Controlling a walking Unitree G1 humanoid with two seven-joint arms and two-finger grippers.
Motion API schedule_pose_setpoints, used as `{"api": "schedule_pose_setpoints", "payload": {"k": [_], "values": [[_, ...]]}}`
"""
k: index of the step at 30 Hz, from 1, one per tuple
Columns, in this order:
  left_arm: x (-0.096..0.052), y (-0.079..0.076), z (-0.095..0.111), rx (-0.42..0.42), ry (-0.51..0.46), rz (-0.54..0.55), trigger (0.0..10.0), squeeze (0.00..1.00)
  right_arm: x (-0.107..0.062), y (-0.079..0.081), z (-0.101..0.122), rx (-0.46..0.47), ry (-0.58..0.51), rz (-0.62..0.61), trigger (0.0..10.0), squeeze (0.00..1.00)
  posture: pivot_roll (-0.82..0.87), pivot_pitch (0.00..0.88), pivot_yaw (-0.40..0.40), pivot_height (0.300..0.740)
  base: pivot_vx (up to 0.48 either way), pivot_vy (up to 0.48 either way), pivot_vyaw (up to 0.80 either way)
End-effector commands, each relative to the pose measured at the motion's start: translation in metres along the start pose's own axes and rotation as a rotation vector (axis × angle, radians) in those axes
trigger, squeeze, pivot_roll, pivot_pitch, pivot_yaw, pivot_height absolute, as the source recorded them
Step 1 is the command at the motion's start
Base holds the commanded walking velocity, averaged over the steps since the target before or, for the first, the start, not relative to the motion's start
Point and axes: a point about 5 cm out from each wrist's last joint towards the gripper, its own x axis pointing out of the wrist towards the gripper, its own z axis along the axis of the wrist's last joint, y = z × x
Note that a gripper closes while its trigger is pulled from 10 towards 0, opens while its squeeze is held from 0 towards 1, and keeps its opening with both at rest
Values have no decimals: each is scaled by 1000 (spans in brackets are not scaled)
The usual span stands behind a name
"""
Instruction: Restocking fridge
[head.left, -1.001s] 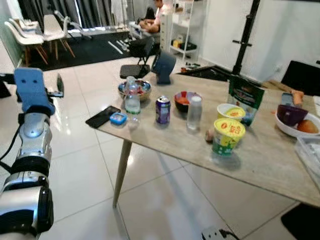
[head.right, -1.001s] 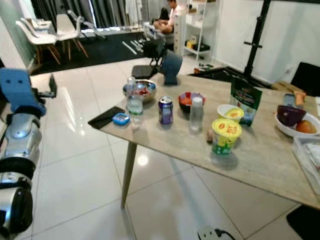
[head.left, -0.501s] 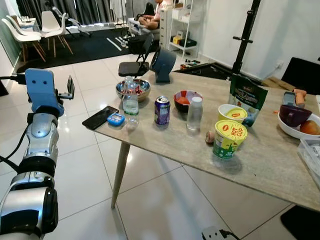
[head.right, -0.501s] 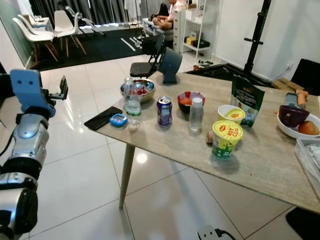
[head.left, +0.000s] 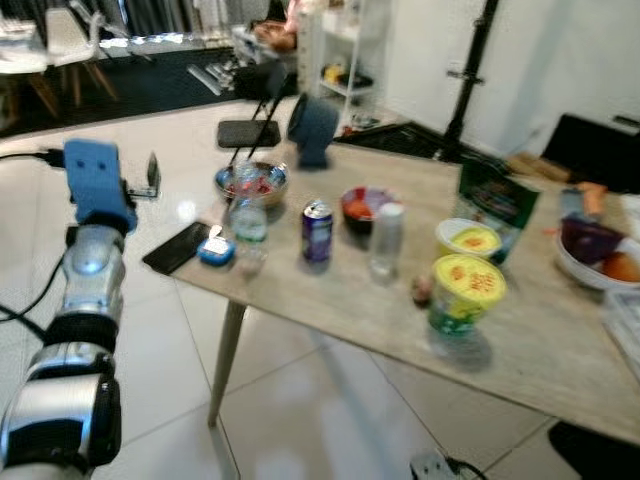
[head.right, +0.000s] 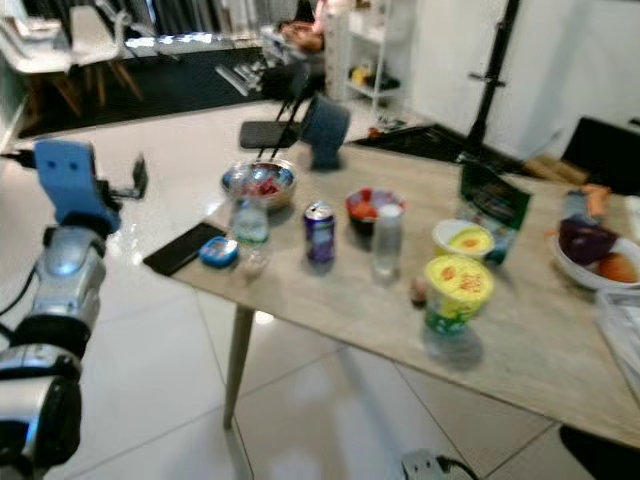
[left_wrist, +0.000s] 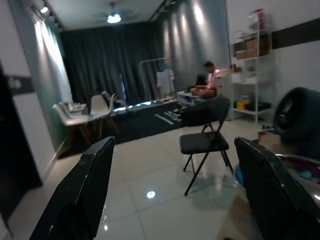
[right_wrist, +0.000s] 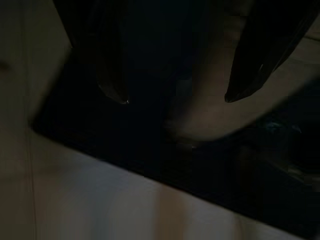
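Pale wooden table (head.left: 560, 350) on white tiles: purple drinks can (head.left: 317, 231) stocked near its left edge. Left gripper (left_wrist: 175, 190) is held spread, beside that edge, empty; clear plastic bottle (head.left: 248, 222) could be toppled by a blurred approach.

You see: black phone (head.left: 175, 247) at table (head.left: 560, 350) corner | blue fan (head.left: 312, 128) at far edge | folding chair (left_wrist: 206, 141) on tiled floor | person seated beyond (left_wrist: 206, 80)

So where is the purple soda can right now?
In the head views, the purple can stands on the table toward its left end, between the water bottle and the clear bottle.
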Motion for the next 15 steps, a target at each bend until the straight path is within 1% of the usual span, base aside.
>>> {"api": "schedule_pose_setpoints", "payload": {"k": [1, 4, 8, 10, 13, 15], "values": [[0, -3, 0, 5, 5, -17, 10000, 0, -3, -7, -9, 10, 30, -21, 10000, 0, -19, 0, 29, 740, 244, 0, 0], [0, -6, 0, -7, -3, -32, 10000, 0, -3, -7, -9, 10, 30, -21, 10000, 0, -18, 0, 28, 740, 247, 0, 0], [1, -16, 4, -34, -31, -82, 10000, 0, -3, -7, -9, 8, 30, -21, 10000, 0, -18, 0, 27, 740, 0, 0, 0], [2, -23, 10, -50, -70, -128, 10000, 0, -3, -7, -9, 7, 30, -21, 10000, 0, -19, 0, 27, 740, 0, 0, 0], [3, -26, 13, -46, -85, -145, 10000, 0, -3, -7, -9, 7, 31, -22, 10000, 0, -19, 0, 27, 740, 0, 0, 0], [5, -32, 21, -55, -120, -183, 10000, 0, -3, -7, -9, 7, 30, -22, 10000, 0, -18, 0, 26, 740, 0, 0, 0]]}}
